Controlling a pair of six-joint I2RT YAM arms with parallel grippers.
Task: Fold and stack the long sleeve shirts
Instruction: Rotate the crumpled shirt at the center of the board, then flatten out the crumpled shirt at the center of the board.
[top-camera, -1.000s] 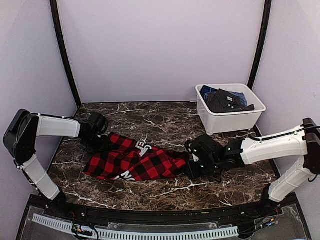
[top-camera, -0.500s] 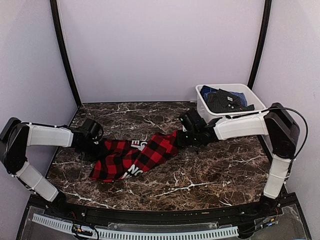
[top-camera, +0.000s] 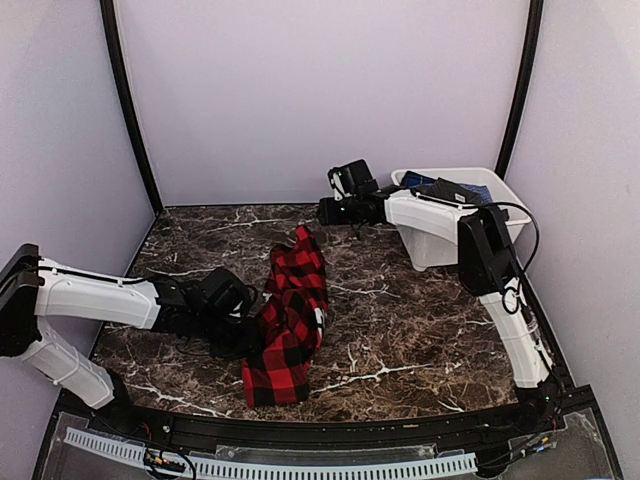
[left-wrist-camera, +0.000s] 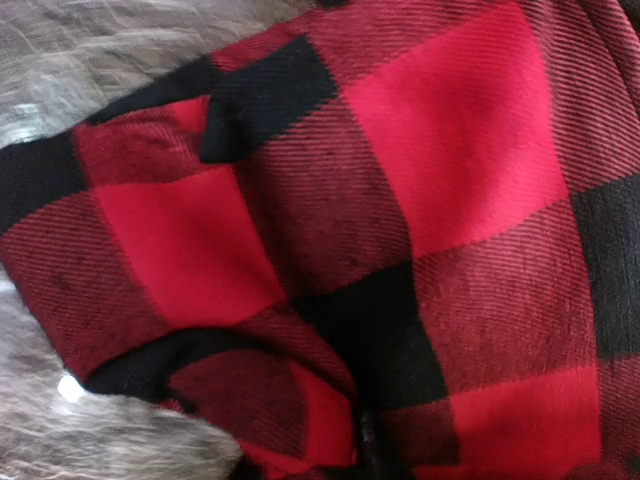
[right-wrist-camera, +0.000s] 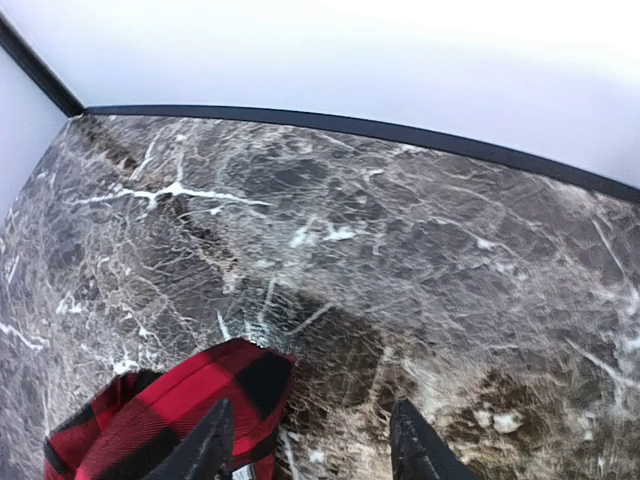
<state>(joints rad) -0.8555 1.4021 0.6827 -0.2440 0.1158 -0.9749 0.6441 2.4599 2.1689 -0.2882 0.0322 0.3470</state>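
One red-and-black check flannel shirt (top-camera: 292, 320) lies bunched in a strip running from mid-table toward the near edge; its far end stands up in a peak. My left gripper (top-camera: 248, 318) is pressed into the shirt's left side. The left wrist view is filled with the check cloth (left-wrist-camera: 400, 200), and its fingers are hidden in the folds. My right gripper (top-camera: 326, 211) is raised near the back wall, open and empty. In the right wrist view its fingertips (right-wrist-camera: 213, 430) stand apart over bare marble, with the shirt's far end (right-wrist-camera: 180, 400) at the lower left.
A white plastic tub (top-camera: 462, 242) stands at the back right with dark and blue clothes (top-camera: 452, 200) in it. The right arm stretches across in front of the tub. Black frame posts (top-camera: 125, 100) stand at the back corners.
My right gripper let go of the shirt and rose toward the back wall. My left gripper moved right and nearer with the cloth. The shirt swung from lying left-right to lying front-back.
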